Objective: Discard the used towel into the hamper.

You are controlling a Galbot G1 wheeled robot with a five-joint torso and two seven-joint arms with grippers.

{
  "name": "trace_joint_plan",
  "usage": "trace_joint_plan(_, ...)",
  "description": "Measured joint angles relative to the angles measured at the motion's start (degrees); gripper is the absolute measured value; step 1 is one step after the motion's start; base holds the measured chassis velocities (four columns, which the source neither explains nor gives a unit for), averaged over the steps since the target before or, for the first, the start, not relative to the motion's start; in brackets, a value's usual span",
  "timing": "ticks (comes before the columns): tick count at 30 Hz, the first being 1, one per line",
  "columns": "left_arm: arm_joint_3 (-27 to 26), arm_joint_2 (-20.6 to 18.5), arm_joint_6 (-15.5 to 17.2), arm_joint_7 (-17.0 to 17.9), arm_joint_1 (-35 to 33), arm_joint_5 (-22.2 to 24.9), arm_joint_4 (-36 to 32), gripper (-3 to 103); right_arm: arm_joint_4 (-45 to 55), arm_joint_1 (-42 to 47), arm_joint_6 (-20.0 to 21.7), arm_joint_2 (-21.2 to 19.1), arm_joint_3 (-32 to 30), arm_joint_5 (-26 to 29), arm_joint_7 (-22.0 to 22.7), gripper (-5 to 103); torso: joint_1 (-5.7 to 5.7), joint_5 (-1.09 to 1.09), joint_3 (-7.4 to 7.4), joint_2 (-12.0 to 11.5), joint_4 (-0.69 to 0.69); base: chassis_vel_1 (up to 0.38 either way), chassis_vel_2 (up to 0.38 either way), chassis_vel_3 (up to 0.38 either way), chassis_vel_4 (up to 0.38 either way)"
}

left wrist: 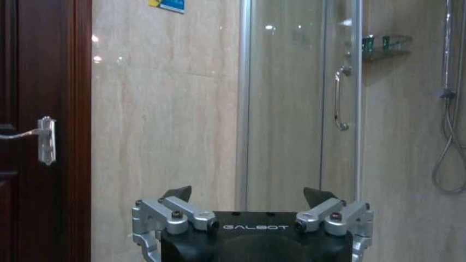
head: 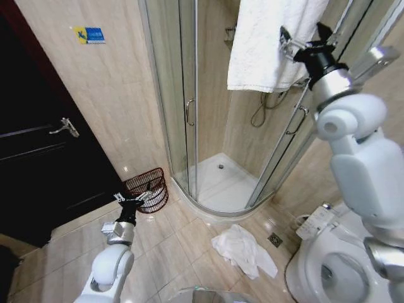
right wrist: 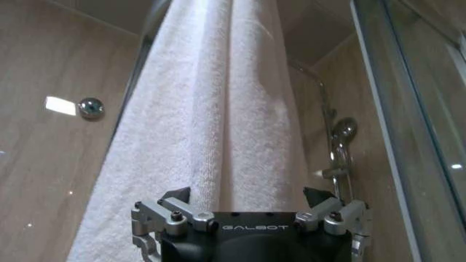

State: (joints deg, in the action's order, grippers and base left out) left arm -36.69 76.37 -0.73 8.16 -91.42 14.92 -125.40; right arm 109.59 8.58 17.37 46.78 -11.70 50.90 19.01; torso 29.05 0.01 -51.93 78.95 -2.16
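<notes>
right gripper [head: 291, 43] raised, fingers spread at hanging towel [head: 268, 44], ungrasped | left gripper [head: 134, 198] spread, idle near hamper [head: 149, 188] | hamper looks unfilled, 0 steps done

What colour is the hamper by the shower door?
Dark reddish-brown open weave; the hamper shows best in the head view.
</notes>
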Motion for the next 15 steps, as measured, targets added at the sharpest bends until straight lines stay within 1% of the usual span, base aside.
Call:
trace_joint_plan(6, 0.08, -0.41, -0.01, 0.0, 0.49, 0.11, 0.03, 100, -1.47, -1.73, -0.06, 0.34, 1.7, 2.95, -0.75, 100, 0.0, -0.01, 0.01, -0.02, -0.01, 0.0, 0.0, 0.0, 0.0)
trace_joint_plan(9, 0.17, -0.59, -0.05, 0.0, 0.79, 0.19, 0.21, 100, -2.62, -3.35, -0.07, 1.24, 3.26, 4.81, -1.55, 100, -0.01, -0.02, 0.02, -0.04, -0.02, 0.0, 0.0, 0.0, 0.0)
trace_joint_plan(14, 0.16, -0.62, -0.18, 0.08, 1.13, 0.41, 0.37, 100, -4.39, -5.23, -0.21, 2.93, 4.82, 4.91, -2.11, 100, -0.02, -0.02, 0.03, -0.05, -0.03, 0.0, 0.0, 0.0, 0.0)
trace_joint_plan(15, 0.15, -0.63, -0.25, 0.09, 1.15, 0.43, 0.39, 100, -4.84, -5.45, -0.56, 3.31, 5.09, 4.9, -2.12, 102, -0.02, -0.02, 0.03, -0.06, -0.03, 0.0, 0.0, 0.0, 0.0)
